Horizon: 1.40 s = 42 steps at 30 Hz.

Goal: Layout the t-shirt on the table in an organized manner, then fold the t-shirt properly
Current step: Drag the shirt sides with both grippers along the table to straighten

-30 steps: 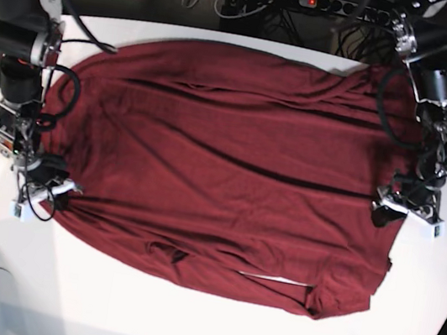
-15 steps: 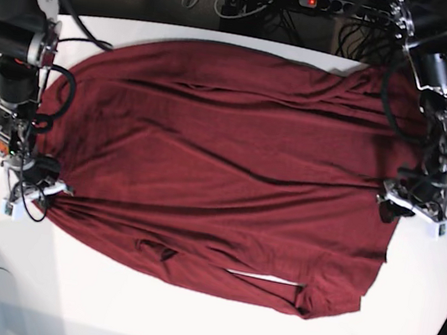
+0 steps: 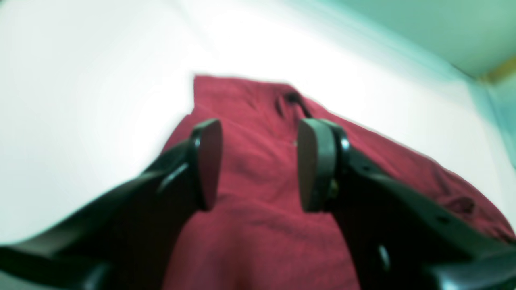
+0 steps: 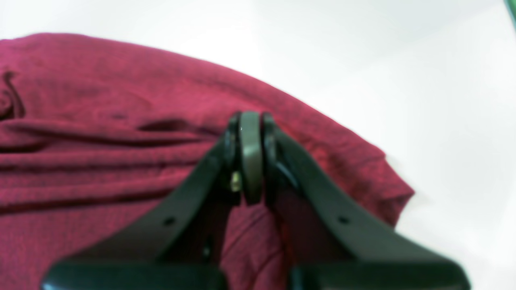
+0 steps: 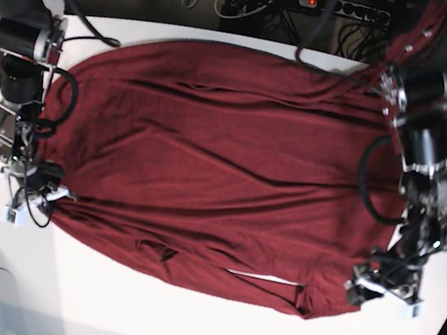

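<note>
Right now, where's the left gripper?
In the base view the left gripper is at the lower right, open over the t-shirt's near corner, close to the table edge.

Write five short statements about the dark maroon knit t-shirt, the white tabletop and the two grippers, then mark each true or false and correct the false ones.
1. The dark maroon knit t-shirt lies spread on the white matte table. True.
2. The left gripper is clamped shut. False: its jaws stand apart over the cloth, with nothing between them.
3. The right gripper has its jaws pressed together. True; whether they pinch fabric cannot be told.
4. The t-shirt carries a large white print. False: it is plain maroon.
5. In the base view, the left gripper is at the shirt's upper corner, near the far edge. False: it is by the lower corner on that view's right.
</note>
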### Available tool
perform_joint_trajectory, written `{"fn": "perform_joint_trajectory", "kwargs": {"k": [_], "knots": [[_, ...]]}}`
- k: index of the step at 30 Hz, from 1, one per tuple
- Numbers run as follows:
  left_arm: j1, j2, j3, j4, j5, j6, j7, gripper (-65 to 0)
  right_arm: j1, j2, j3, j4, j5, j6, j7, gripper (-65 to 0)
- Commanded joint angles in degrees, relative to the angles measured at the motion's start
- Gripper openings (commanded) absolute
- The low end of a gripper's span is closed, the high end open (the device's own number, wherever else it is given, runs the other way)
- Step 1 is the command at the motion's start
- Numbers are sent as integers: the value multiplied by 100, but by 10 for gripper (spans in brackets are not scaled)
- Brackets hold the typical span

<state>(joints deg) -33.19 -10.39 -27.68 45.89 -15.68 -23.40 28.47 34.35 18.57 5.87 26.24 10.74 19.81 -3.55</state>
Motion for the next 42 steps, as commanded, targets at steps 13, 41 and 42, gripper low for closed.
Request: {"fn": "perform_joint_trajectory", "kwargs": {"k": [13, 41, 42], "knots": [[-1160, -134, 285, -3222, 2047, 639, -2614, -358, -2, 91, 15, 115, 38, 10, 149, -650], [-1037, -750, 285, -1973, 817, 1412, -2992, -353, -564, 284, 481, 1855, 47, 19, 201, -650], [-914, -750, 285, -1798, 685, 1412, -2728, -353, -617, 293, 490, 2022, 38, 19, 43, -650]]}}
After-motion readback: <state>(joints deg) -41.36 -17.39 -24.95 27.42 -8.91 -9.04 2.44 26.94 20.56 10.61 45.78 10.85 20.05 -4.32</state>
